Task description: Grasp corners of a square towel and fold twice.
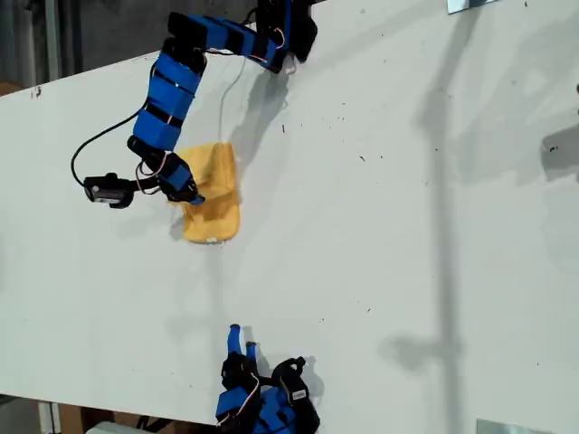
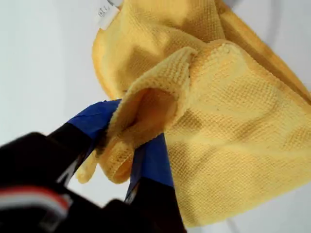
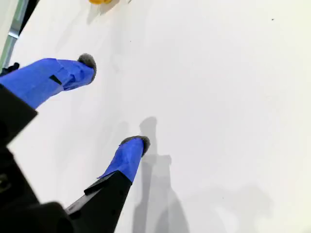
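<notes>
One towel (image 1: pixel 214 201) upper left of exterior view, my first gripper (image 2: pixel 127 156) clamped on its edge, my second gripper (image 3: pixel 115 104) apart over bare table (image 1: pixel 407 226), two arms.

The towel (image 1: pixel 215 203) lies on the worktop (image 1: pixel 407 226), in the exterior view's left half. My first claw (image 1: pixel 188 195) is at the towel's edge on the exterior view's left and has a fold of it between its jaws. My second claw (image 1: pixel 242 338) stands well apart from the towel, near the exterior view's bottom edge, above bare worktop.
</notes>
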You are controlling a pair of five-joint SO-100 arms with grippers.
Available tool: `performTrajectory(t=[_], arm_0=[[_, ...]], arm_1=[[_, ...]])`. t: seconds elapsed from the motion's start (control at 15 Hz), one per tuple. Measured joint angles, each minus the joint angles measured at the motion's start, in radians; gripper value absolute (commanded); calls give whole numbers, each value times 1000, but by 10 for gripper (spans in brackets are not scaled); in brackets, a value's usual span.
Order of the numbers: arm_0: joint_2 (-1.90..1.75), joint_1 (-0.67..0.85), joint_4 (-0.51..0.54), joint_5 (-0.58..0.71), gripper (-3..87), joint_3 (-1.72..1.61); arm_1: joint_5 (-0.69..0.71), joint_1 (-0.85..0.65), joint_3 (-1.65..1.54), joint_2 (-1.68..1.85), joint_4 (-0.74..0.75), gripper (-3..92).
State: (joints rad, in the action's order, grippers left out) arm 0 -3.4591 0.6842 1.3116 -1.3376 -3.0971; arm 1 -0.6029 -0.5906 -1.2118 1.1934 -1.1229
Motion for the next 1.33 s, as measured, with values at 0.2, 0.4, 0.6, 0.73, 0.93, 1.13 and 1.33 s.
performTrajectory(t=[0.2, 0.4, 0.6, 0.73, 0.93, 1.13, 1.33], arm_0=[[0, 0, 0, 0, 280, 0], [0, 0, 0, 0, 280, 0], [0, 0, 0, 0, 280, 0], [0, 0, 0, 0, 280, 0], [0, 0, 0, 0, 280, 0], [0, 0, 0, 0, 281, 0], [0, 0, 0, 0, 303, 0]], arm_1=[[21, 2, 161, -164, 83, -1], [23, 6, 219, -225, 133, 100], [52, 18, 219, -225, 135, 308], [64, 37, 219, -225, 126, 334], [67, 43, 219, -218, 71, 347], [61, 44, 126, -58, 46, 357], [-18, 52, -262, 397, 75, 356]])
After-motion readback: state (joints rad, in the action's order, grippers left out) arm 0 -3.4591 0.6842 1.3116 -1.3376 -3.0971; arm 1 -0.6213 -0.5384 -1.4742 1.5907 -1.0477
